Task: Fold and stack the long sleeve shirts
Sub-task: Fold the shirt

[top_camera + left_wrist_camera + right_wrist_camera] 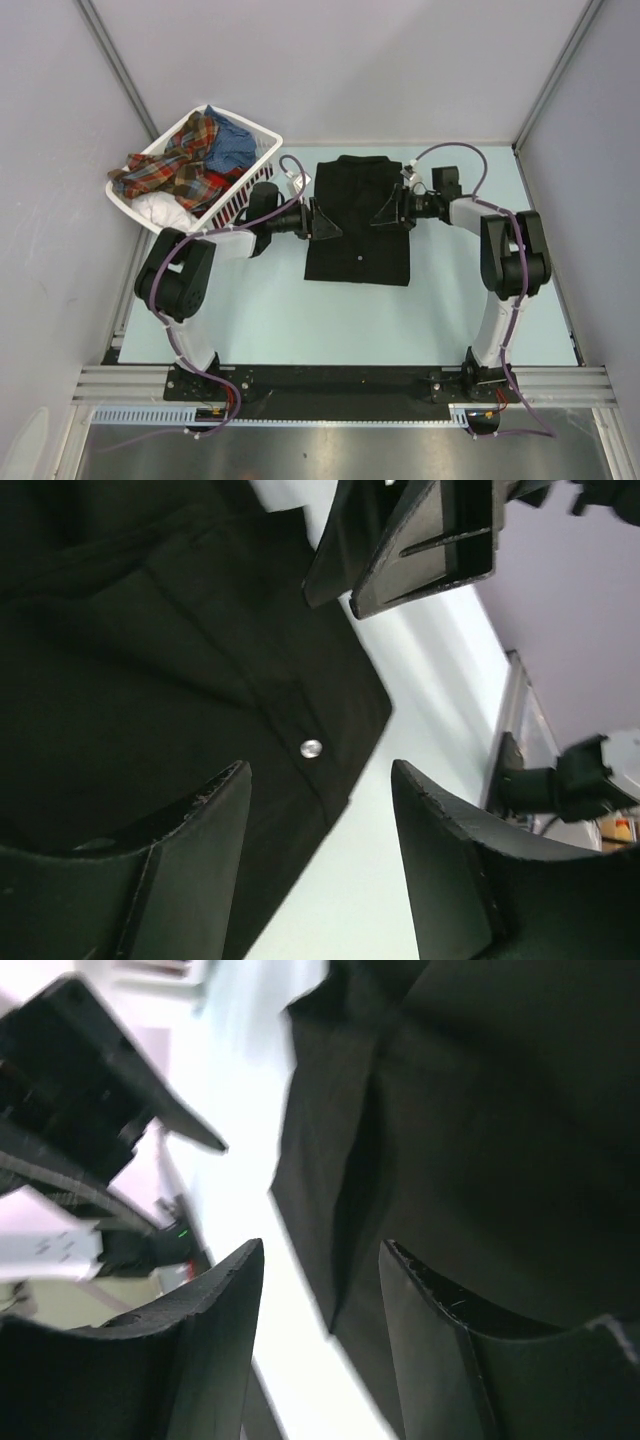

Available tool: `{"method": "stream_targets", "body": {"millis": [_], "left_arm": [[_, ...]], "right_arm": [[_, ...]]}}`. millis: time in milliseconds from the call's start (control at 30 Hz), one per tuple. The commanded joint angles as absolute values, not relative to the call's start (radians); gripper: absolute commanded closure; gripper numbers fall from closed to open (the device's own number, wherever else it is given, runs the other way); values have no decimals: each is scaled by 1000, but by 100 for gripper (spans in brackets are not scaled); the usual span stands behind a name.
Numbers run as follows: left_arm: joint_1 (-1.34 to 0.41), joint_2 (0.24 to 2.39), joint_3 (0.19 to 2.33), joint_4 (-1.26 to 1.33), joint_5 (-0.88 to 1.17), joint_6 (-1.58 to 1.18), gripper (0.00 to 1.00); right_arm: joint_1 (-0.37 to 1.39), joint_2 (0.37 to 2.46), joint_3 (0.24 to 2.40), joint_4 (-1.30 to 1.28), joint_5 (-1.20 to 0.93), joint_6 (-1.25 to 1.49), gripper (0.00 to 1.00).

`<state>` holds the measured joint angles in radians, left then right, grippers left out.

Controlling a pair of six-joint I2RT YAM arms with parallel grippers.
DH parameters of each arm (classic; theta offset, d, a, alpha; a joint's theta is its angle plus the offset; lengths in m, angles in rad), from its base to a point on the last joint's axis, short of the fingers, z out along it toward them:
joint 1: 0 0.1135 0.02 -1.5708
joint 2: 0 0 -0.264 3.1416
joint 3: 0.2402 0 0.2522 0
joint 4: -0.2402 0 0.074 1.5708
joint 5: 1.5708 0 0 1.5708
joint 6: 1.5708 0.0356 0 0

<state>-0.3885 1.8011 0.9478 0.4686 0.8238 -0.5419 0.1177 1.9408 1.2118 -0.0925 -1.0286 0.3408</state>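
Note:
A large black long sleeve shirt lies folded into a rectangle at the middle of the table. My left gripper is open and empty over the shirt's left edge. My right gripper is open and empty over its right part, facing the left one. In the left wrist view the left gripper straddles the black shirt's edge near a silver snap. In the right wrist view the right gripper hangs over a folded edge of the black shirt.
A white slatted basket stands at the back left, close to the left arm. It holds a red-orange plaid shirt, a blue one and a white one. Grey walls close in the table.

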Motion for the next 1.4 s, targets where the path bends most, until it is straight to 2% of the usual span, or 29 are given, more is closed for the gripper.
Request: {"method": "stream_targets", "body": {"millis": [0, 167, 367, 467, 600, 667, 767, 800, 1033, 1333, 1367], "left_arm": [[-393, 1839, 989, 379, 715, -485, 36], [-371, 1844, 973, 377, 693, -480, 34], [-345, 1842, 974, 376, 689, -483, 33], [-331, 1844, 980, 376, 690, -483, 33], [-322, 1842, 988, 362, 690, -474, 32], [-318, 1841, 988, 360, 690, -472, 32], [-313, 1836, 985, 359, 693, -465, 32], [-311, 1838, 985, 360, 693, -460, 32], [-311, 1850, 1008, 370, 701, -437, 32], [-313, 1890, 1040, 397, 696, -419, 32], [-314, 1897, 1054, 399, 701, -419, 32]], "right_arm": [[184, 2028, 1337, -81, -862, 341, 45], [224, 2085, 1426, -92, -781, 330, 46], [250, 2126, 1479, -69, -804, 371, 47], [258, 2141, 1511, -74, -805, 370, 54], [258, 2155, 1554, -97, -815, 365, 72], [256, 2149, 1560, -103, -819, 364, 77], [250, 2126, 1559, -109, -834, 367, 91], [249, 2119, 1551, -110, -838, 367, 99], [212, 2048, 1480, -124, -830, 327, 100], [167, 2072, 1442, -111, -799, 288, 100], [169, 2080, 1445, -104, -793, 284, 96]]}}
